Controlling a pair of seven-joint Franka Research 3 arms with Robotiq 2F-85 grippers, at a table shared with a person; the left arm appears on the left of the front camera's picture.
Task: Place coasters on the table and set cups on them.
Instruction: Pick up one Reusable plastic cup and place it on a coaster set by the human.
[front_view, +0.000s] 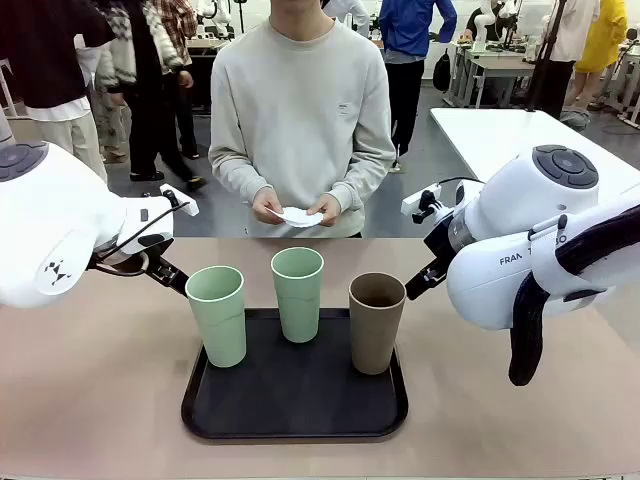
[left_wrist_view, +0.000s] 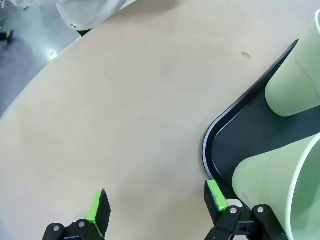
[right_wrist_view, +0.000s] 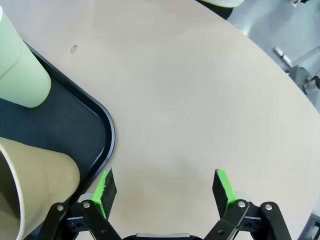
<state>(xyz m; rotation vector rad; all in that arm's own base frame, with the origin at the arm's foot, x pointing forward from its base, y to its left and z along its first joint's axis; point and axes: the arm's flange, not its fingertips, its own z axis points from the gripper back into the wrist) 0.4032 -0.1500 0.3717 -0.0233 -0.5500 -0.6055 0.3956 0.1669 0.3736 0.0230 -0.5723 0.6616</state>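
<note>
Three cups stand on a black tray (front_view: 290, 425): a mint cup (front_view: 217, 315) at left, a mint cup (front_view: 298, 293) in the middle, a brown cup (front_view: 376, 321) at right. The person at the far side holds white coasters (front_view: 299, 216) in both hands. My left gripper (left_wrist_view: 157, 205) is open above the beige table (left_wrist_view: 125, 110), just left of the tray (left_wrist_view: 250, 135) and the near mint cup (left_wrist_view: 280, 190). My right gripper (right_wrist_view: 165, 192) is open above the table (right_wrist_view: 200, 90), just right of the tray (right_wrist_view: 60, 125) and the brown cup (right_wrist_view: 30, 185). Neither holds anything.
A glossy white table (front_view: 500, 135) stands at the back right. Other people stand behind. Bare tabletop lies to the left and right of the tray and between the tray and the person.
</note>
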